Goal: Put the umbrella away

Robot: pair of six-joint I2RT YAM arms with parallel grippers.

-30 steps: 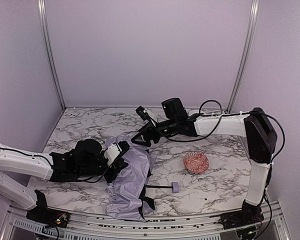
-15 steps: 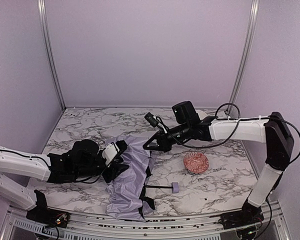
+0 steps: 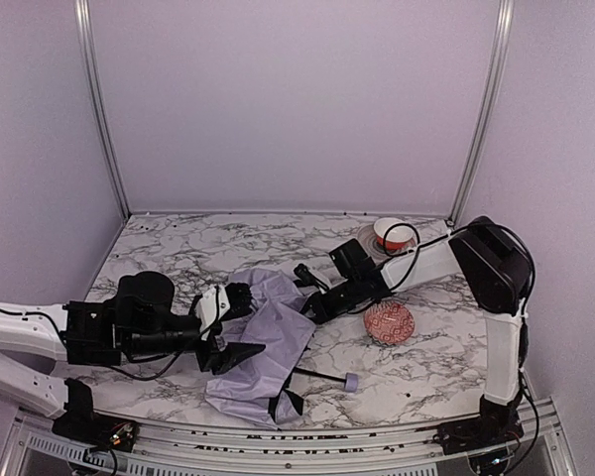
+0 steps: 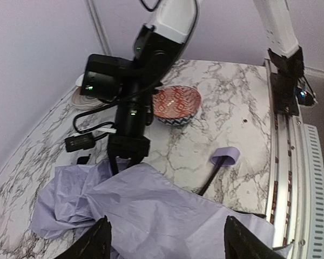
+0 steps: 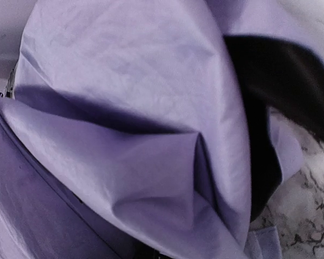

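- Right gripper (image 3: 314, 303): closed at the far right edge of the canopy (image 3: 270, 342), by the look of it nipping a fold. Lavender cloth fills its wrist view.
- Left gripper (image 4: 167, 243): jaws spread wide, holding nothing, poised well above the canopy's left side.
- Umbrella (image 3: 250, 385): crumpled heap on the marble table (image 3: 159, 248), centre-front, lying between the two grippers. The right is the one with contact.
- Long axis: thin black shaft (image 3: 319, 375) runs crosswise out from under the canopy, with the lavender handle (image 3: 350, 381) pointing to the robot's right, free, nearer the right arm.
- Red patterned bowl (image 3: 389, 322): just beyond the handle, apart from it.
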